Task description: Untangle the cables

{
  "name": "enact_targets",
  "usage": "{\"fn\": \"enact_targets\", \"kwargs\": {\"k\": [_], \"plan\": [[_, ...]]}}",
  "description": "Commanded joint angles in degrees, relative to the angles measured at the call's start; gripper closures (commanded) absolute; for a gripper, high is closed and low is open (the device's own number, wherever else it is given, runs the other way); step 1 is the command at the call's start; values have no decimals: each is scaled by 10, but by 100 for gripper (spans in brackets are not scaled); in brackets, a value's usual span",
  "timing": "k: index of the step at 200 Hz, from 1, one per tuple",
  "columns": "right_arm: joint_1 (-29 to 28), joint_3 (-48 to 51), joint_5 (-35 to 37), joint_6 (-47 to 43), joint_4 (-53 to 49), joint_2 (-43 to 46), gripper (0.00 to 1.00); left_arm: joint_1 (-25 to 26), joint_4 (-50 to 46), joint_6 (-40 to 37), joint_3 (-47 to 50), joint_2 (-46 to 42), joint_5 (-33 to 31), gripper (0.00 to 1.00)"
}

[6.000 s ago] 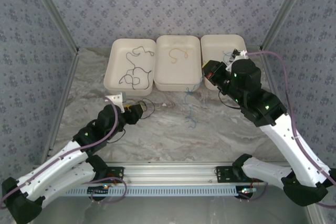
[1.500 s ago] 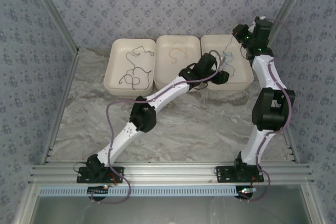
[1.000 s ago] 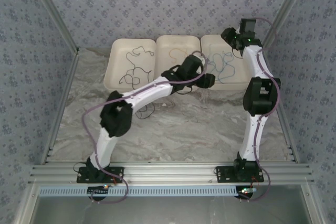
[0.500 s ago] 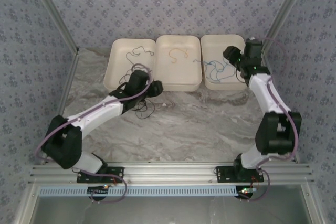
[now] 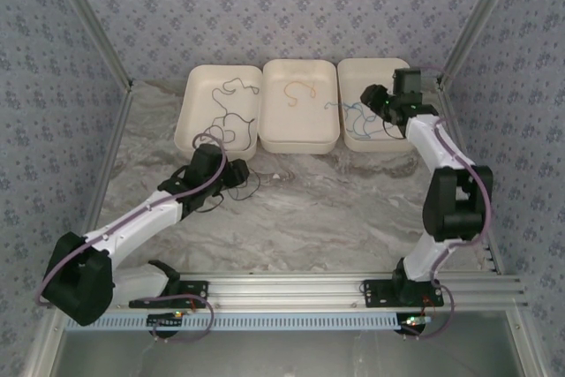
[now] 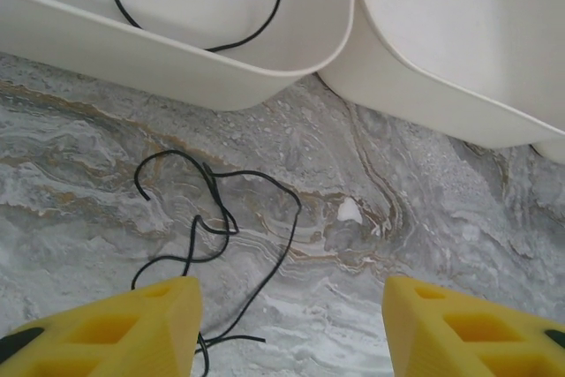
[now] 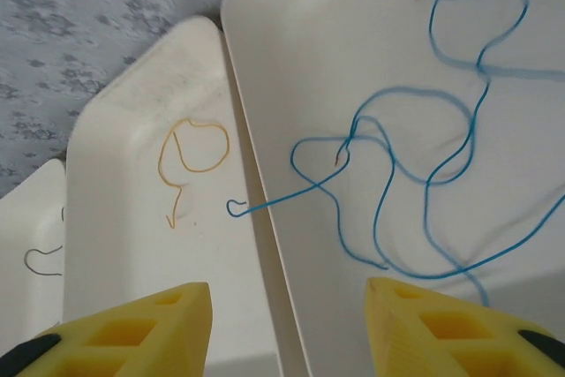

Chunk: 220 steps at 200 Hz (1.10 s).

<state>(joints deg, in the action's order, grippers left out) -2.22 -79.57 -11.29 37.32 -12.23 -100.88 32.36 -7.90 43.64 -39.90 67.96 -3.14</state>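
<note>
From above, three white trays stand in a row at the far side of the table (image 5: 353, 209): the left tray (image 5: 181, 130) holds what looks like one black cable (image 5: 225, 116), the middle tray (image 5: 300, 146) one orange cable (image 5: 300, 90), the right tray (image 5: 380, 146) at least two blue cables (image 5: 357, 121). A second, loose black cable (image 5: 250, 184) lies on the marble just beside the left gripper (image 5: 231, 172), while the right gripper (image 5: 371, 97) hovers over the right tray. That makes at least five cables and three trays. In the left wrist view the yellow fingers stand wide apart and empty above the loose black cable (image 6: 212, 218), which crosses itself in a small loop near the left tray's wall. Pinching at that crossing would likely pull it into a knot, and so thin a wire flat on stone could slip the pads. In the right wrist view the fingers are likewise spread and hold nothing. One end of a blue cable (image 7: 424, 156) hangs over the rim into the middle tray near the orange cable (image 7: 194, 152); dragging it could snag the orange one.
</note>
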Motion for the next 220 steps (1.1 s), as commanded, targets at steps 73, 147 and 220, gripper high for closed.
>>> {"fn": "enact_targets", "kwargs": {"k": [73,147,220], "plan": [[1,-143,-96,448,41,-213,37,22,14,6,16,-31,-12,45],[-11,-170,-101,560,56,-267,39,22,-7,-6,22,-67,-18,47],[14,-135,-64,579,159,-239,100,24,-17,-10,27,-79,-19,51]]}}
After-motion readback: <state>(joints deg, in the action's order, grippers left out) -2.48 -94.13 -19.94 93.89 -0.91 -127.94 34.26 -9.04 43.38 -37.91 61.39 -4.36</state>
